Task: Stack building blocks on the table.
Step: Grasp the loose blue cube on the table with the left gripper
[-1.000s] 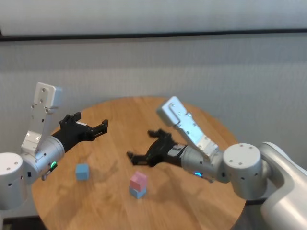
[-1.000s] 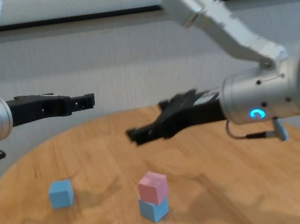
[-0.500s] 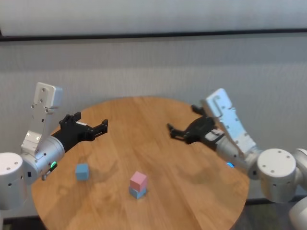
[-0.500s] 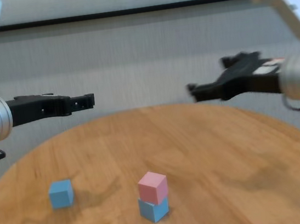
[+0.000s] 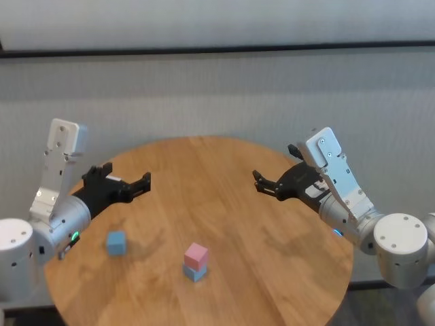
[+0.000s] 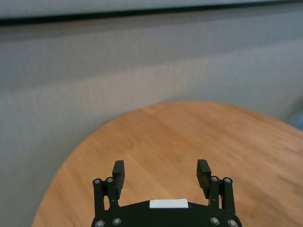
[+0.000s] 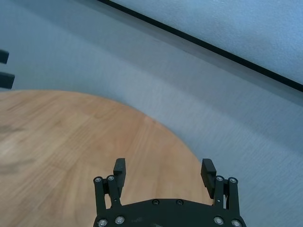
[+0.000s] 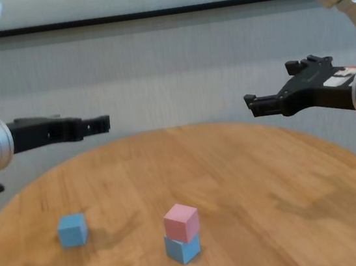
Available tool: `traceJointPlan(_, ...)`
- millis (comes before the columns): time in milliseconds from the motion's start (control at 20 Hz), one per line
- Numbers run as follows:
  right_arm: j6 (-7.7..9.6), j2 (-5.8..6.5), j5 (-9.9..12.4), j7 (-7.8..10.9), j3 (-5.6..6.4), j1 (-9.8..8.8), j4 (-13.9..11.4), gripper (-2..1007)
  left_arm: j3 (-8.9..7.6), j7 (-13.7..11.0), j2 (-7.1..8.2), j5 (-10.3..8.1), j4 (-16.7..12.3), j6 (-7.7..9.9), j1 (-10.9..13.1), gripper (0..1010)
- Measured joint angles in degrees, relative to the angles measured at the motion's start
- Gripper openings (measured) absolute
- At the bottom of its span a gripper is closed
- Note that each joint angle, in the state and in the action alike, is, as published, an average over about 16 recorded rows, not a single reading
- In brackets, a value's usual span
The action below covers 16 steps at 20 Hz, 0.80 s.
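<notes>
A pale pink cube sits on top of a light blue cube near the front middle of the round wooden table. A second light blue cube lies alone to the left. My left gripper is open and empty, held above the table's left side, beyond the lone cube. My right gripper is open and empty, high over the table's right side, well away from the stack.
A grey wall with a dark horizontal stripe stands behind the table. The table's far edge curves close to the wall.
My right gripper has pulled back from just above the stack to the table's right side and risen. The left gripper has dipped slightly. The cubes have not moved.
</notes>
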Motion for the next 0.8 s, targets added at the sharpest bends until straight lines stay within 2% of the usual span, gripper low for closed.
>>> traceJointPlan(200,0.28,-0.09,0.20,0.30,-0.13,0.04,-0.07,1001,-0.22,3.20,-0.68,0.53,-4.34,4.44,2.45,999)
traceJointPlan(500,0.75,-0.25,0.58,0.61,-0.35,0.11,-0.25,1001,-0.10,9.54,-2.36,2.36,-11.93,13.12,6.58,999)
traceJointPlan(650,0.91,-0.29,0.71,0.71,-0.42,0.13,-0.32,1001,0.30,12.19,-3.51,3.68,-14.26,16.60,7.87,999)
traceJointPlan(800,1.04,-0.33,0.82,0.79,-0.47,0.15,-0.37,1001,0.76,14.29,-4.66,4.99,-15.28,19.22,8.52,999)
